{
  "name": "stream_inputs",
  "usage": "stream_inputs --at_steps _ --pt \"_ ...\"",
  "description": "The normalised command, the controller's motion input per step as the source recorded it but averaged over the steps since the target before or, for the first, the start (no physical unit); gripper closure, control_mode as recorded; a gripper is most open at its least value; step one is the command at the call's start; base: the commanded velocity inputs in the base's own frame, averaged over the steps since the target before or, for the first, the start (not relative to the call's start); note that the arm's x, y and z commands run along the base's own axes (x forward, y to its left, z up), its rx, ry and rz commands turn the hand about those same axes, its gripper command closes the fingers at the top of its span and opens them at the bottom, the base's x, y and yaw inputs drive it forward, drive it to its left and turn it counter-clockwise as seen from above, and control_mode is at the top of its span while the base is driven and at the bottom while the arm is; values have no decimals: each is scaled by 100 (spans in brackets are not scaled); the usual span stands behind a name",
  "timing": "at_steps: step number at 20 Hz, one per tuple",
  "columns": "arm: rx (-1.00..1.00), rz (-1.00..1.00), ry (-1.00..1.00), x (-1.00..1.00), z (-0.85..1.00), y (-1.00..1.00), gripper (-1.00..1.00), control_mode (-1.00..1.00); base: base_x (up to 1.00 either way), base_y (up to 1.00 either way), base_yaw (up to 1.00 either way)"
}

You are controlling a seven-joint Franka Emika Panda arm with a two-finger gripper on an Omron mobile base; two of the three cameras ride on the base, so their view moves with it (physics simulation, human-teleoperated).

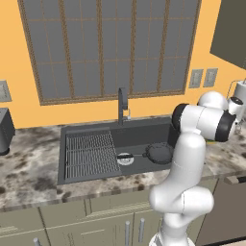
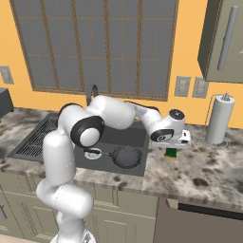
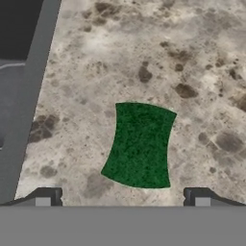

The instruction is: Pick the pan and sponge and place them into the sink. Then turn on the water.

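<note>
With the pan [image 2: 126, 156] already in the sink [image 1: 144, 132], the empty, wide-open gripper [image 3: 122, 198] hovers above the sponge [image 3: 140, 144] on the counter [image 3: 202, 72] right of the basin; next, descend and close.

wall [image 1: 19, 57]: orange | window [image 1: 108, 48]: grey panes, wood frame | counter [image 2: 204, 171]: mottled stone

You have the pan [image 2: 126, 156] already in the sink [image 1: 139, 134] — small, round, dark grey, sitting flat on the basin floor beside the round silver drain [image 1: 124, 159], its black handle pointing toward it. The sponge [image 3: 140, 144] lies flat on the speckled tabletop [image 3: 192, 67], green side up — just beside the sink's right rim, apart from it.
</note>
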Motion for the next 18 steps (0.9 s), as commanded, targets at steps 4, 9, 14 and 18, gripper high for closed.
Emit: stream_inputs --at_steps 4,9,14,18 --pt "0 0 0 9 -9 0 -100 -100 0 0 0" --pt "0 0 0 12 -24 1 -100 -100 0 0 0" --pt "0 0 0 16 -27 0 -100 -100 0 0 0" --pt "0 0 0 16 -11 0 -100 -100 0 0 0"
